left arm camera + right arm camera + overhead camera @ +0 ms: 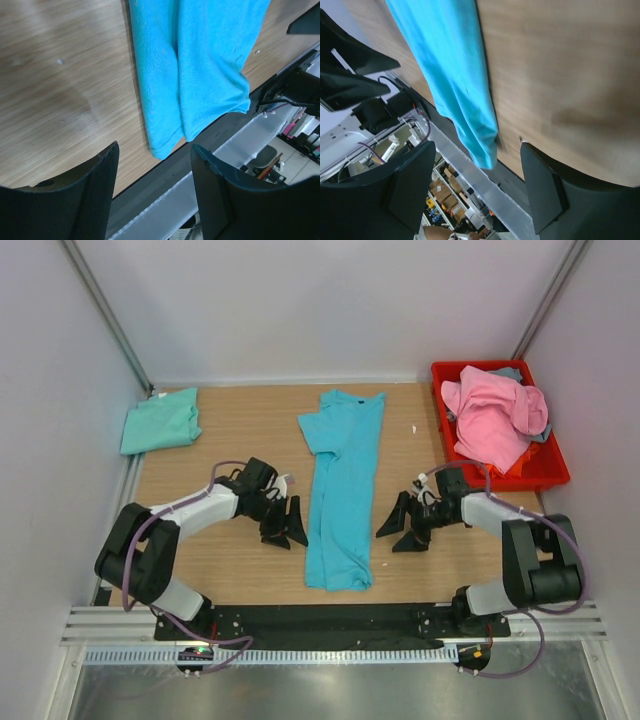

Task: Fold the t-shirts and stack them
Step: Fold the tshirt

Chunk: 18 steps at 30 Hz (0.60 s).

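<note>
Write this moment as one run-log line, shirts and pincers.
blue shirt: folded lengthwise, centre | left pincer: open, empty | right pincer: open, empty | green shirt: folded, far left | pink shirt: in bin

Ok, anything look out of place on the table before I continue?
Nothing serious. The turquoise shirt lies in a long strip, slightly slanted, its lower hem bunched near the table's front edge. The pink shirt is heaped unfolded in the red bin. A small white speck lies beside the bin.
</note>
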{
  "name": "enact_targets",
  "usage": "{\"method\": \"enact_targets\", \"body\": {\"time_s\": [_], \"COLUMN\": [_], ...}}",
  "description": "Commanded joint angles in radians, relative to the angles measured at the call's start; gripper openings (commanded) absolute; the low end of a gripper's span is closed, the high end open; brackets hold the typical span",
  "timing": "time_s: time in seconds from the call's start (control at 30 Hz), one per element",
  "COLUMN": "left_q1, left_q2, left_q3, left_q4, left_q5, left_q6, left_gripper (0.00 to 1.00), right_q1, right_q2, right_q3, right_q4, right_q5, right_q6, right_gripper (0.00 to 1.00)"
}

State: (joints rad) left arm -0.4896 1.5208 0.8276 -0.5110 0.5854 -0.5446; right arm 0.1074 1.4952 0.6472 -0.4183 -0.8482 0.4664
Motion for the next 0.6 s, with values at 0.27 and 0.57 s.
{"method": "enact_targets", "body": {"time_s": [0.27,0.57], "left_q1": [0.003,-0.007], "left_q2": [-0.008,0.029], "left_q3": [-0.134,-0.203], "left_q4": [0.083,0.17], "left_q5": [0.137,0.128], "left_q6": [-0.155,-0.259], "left_gripper": [0.6,0.47], "right_q1": [0.086,0.13], "right_q2": [-0.254,-0.138], "right_q3": [-0.13,-0.146], "right_q4": [-0.32,-0.212], "right_q5": [0.115,0.15], "right_q6": [0.117,0.182], "right_gripper": [0.72,0.68]}}
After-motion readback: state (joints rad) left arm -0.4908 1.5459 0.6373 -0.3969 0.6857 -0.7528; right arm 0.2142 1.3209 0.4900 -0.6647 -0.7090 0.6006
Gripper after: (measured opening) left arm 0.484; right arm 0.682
